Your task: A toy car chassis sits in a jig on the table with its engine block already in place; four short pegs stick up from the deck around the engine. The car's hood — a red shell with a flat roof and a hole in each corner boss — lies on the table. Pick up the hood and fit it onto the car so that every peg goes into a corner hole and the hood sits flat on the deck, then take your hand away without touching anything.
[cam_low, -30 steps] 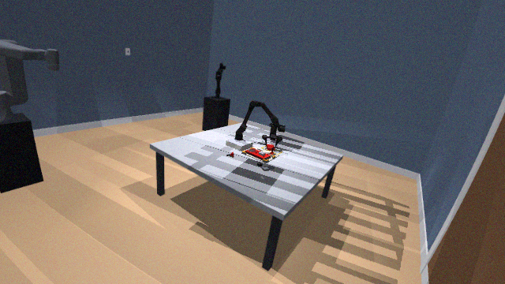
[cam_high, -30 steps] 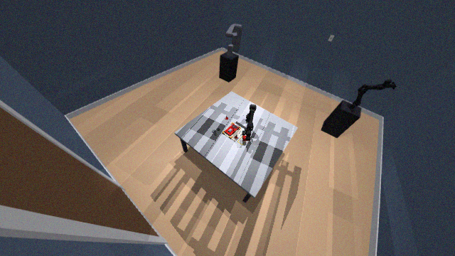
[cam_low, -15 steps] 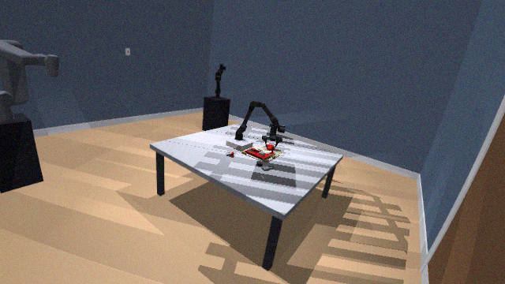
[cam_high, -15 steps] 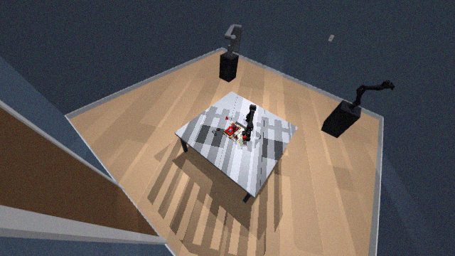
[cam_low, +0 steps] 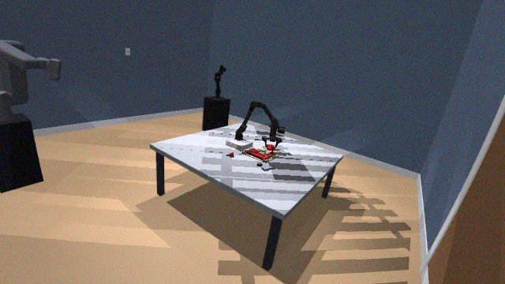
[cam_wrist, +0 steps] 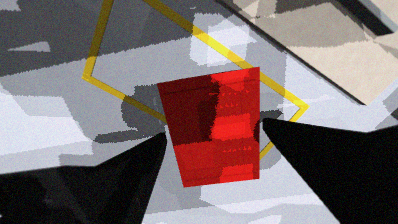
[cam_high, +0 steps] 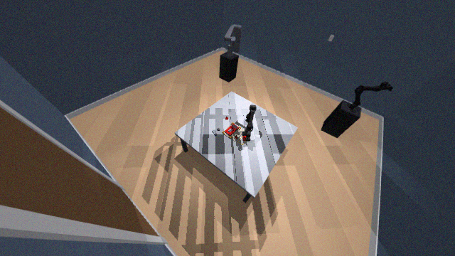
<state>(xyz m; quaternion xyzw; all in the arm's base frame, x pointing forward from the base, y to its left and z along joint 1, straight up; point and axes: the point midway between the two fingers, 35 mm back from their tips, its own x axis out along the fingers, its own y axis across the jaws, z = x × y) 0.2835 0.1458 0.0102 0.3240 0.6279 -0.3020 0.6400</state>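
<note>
From above, the black arm (cam_high: 249,122) bends down over the striped grey table (cam_high: 270,156), its tip beside the red-and-yellow car assembly (cam_high: 231,130) near the table's middle; the hood itself is too small here to pick out from the arm's tip.

From the side, the gripper (cam_low: 271,141) hangs just above a small red shape, the hood (cam_low: 270,147), which lies on the table near the chassis in its jig (cam_low: 258,154). A pale flat block (cam_low: 238,144) sits on the table on the arm-base side of the jig, and a small red piece (cam_low: 230,155) lies on the table just beside the jig.

At the wrist, the hood (cam_wrist: 217,125) fills the centre: a glossy red, flat-roofed shell with straight edges, resting on the table across one edge of a thin yellow outline (cam_wrist: 100,42). The two black fingers stand spread wide, one on each side of the hood, with nothing pinched between them. Corner holes cannot be made out from this angle.

The step in hand appears to be the approach for the pickup. The next move likely calls for lowering until the fingers flank the shell's flat sides squarely, then pressing them together before lifting toward the jig.
</note>
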